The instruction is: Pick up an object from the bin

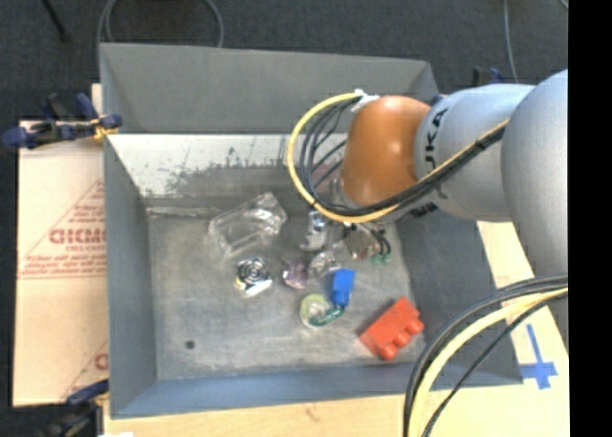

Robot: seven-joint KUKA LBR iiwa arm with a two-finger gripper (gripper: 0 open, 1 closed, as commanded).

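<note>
My gripper (318, 246) reaches down into the middle of the bin from under the orange cover, its metal fingers low over a small purple piece (295, 277). Whether anything sits between the fingers I cannot make out. Just right of the tips lies a small blue block (341, 284), joined to a round greenish ring-like toy (314, 311) in front of it. Left of the gripper lies a clear plastic piece (249, 222), and below that a shiny round metal thing (252, 276).
A red-orange toy brick (391, 328) lies near the bin's front right corner. A small dark-green thing (382, 254) peeks out beside the gripper's right side. The arm and its cables cover the bin's back right part.
</note>
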